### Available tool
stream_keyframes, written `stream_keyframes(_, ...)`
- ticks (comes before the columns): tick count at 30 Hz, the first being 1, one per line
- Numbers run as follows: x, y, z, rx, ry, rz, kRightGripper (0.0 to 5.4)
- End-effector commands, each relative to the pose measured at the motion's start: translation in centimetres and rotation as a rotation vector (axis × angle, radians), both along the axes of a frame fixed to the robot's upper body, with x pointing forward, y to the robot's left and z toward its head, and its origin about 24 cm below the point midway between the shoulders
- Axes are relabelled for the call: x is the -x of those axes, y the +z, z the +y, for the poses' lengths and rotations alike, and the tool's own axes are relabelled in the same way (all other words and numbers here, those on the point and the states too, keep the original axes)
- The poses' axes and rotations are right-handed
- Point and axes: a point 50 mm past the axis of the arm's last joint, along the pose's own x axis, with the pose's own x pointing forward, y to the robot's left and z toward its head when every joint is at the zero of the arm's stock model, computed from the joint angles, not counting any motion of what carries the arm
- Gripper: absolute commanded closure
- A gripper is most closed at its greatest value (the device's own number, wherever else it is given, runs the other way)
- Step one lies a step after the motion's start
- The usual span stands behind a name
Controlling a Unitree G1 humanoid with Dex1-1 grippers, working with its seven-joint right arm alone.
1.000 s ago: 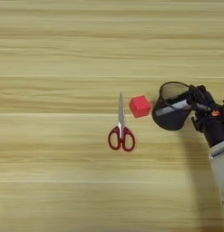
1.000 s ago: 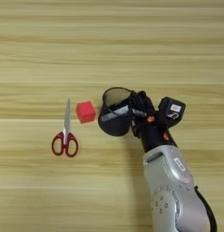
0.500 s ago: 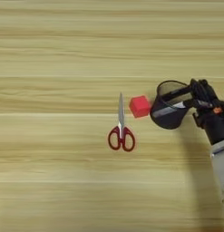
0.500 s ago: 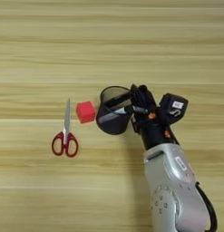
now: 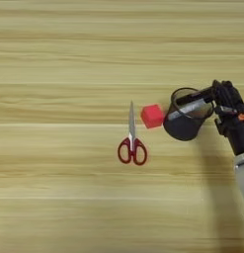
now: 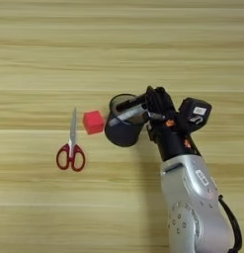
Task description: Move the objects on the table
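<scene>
The silver forearm (image 6: 195, 197) comes in from the bottom edge on the right side and reaches up over the table (image 5: 59, 59). At its end the right gripper (image 6: 152, 105) has its black fingers closed on the marker (image 6: 127, 114), near the end with the black cap. The grey-white body of the marker points to the left and reaches down into the pen cup (image 6: 122, 129), with its far end seen through the mesh. It is hard to tell if this tip touches the wire mesh.

The pen cup is directly to the left of the gripper and a little below the fingertips. It stands upright, so the opening faces up.

Just beside the cup on its left is a small red cube (image 5: 152, 116); the two are very near, perhaps touching. Further left lie the scissors (image 5: 132, 142) with red handles, the handles toward the near edge and the closed blades pointing away. They are apart from the cube.

Beyond these things there is only the wood grain of the table.
</scene>
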Motion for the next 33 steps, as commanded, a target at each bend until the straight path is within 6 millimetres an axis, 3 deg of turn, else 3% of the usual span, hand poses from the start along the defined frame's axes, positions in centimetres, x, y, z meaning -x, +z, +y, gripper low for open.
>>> stream_keyframes(1, 0.2, 2.7, 0.1, 0.049, 0.001, -0.116, 4.63)
stream_keyframes(19, 1.0, 4.5, 0.3, 0.074, 0.003, -0.172, 4.63)
stream_keyframes(33, 1.6, 6.2, -0.6, 0.109, -0.042, -0.231, 4.63)
